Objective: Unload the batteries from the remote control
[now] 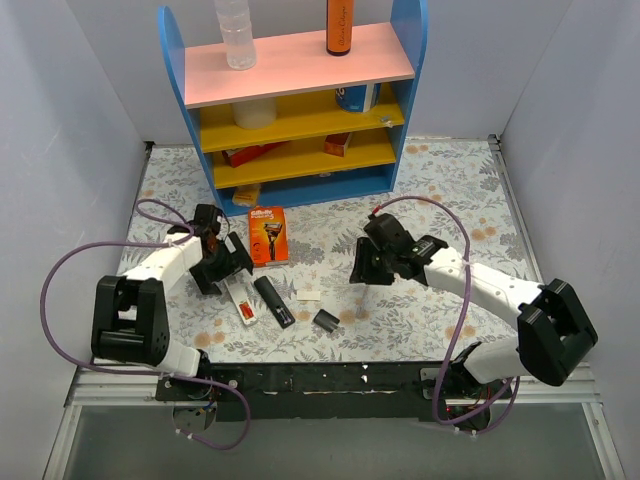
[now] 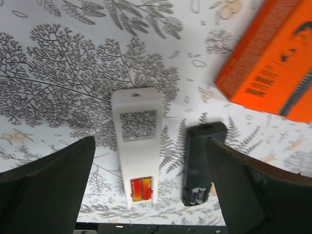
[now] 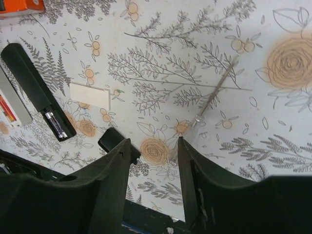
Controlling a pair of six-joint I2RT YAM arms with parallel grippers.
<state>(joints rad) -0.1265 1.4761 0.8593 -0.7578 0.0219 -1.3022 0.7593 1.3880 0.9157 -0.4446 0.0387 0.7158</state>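
Note:
A white remote control [image 2: 138, 131] lies face down on the floral mat with its battery bay uncovered. Two red-orange batteries [image 2: 140, 189] sit side by side in it. In the top view the remote [image 1: 238, 295] lies just below my left gripper [image 1: 222, 265]. My left gripper [image 2: 151, 187] hangs above the remote, open and empty, with its fingers [image 2: 48, 185] well apart on either side. My right gripper [image 1: 372, 268] is open and empty above a thin screwdriver with a clear handle, seen in the right wrist view [image 3: 152, 165]. The white remote's edge [image 3: 9, 105] shows there at far left.
A black remote [image 2: 202, 163] with dark batteries lies right of the white one [image 1: 273, 300]. A small white cover [image 1: 307, 296] and black cover [image 1: 326, 320] lie nearby. An orange razor package [image 1: 267, 235] lies behind. A blue shelf [image 1: 300, 60] with bottles stands at the back.

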